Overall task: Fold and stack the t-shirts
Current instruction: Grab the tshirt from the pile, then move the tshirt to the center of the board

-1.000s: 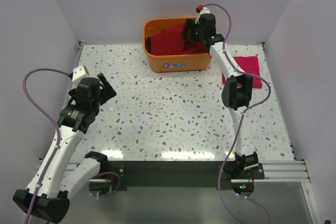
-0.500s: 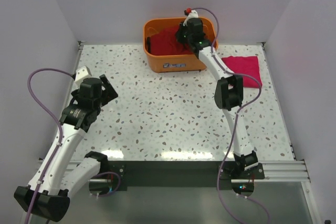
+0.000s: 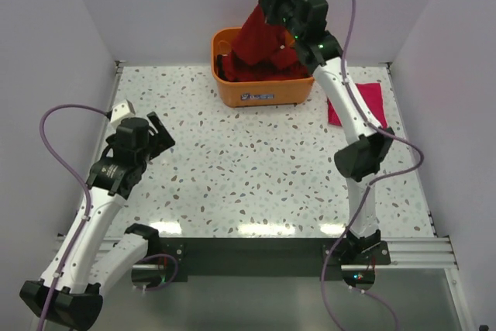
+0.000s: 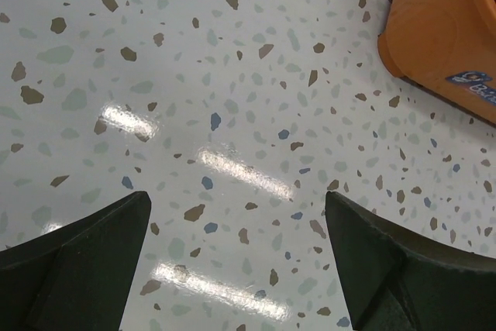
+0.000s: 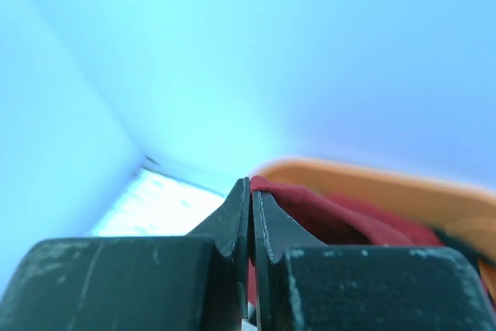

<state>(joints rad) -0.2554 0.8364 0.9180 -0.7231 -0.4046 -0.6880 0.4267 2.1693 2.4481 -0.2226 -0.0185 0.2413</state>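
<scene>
A dark red t-shirt [image 3: 256, 35] hangs up out of the orange tub [image 3: 267, 92], pinched in my right gripper [image 3: 267, 5], which is raised above the tub and shut on the cloth. From the right wrist the pads meet on a red fold [image 5: 310, 207], the gripper [image 5: 250, 185] closed tight. More dark red t-shirts [image 3: 263, 71] lie in the tub. A pinkish-red t-shirt [image 3: 364, 102] lies folded flat at the table's right, partly behind the right arm. My left gripper [image 3: 159, 131] hovers over the left of the table, jaws wide apart [image 4: 236, 203] with only table between them.
The orange tub stands at the back middle of the speckled table [image 3: 248, 160]; its corner [image 4: 442, 29] shows in the left wrist view. Grey walls close in the back and both sides. A black rail [image 3: 256, 249] runs along the near edge.
My right gripper dipped into the tub, shut on a dark red t-shirt and rose, lifting the cloth above the rim. The left arm has barely moved.
</scene>
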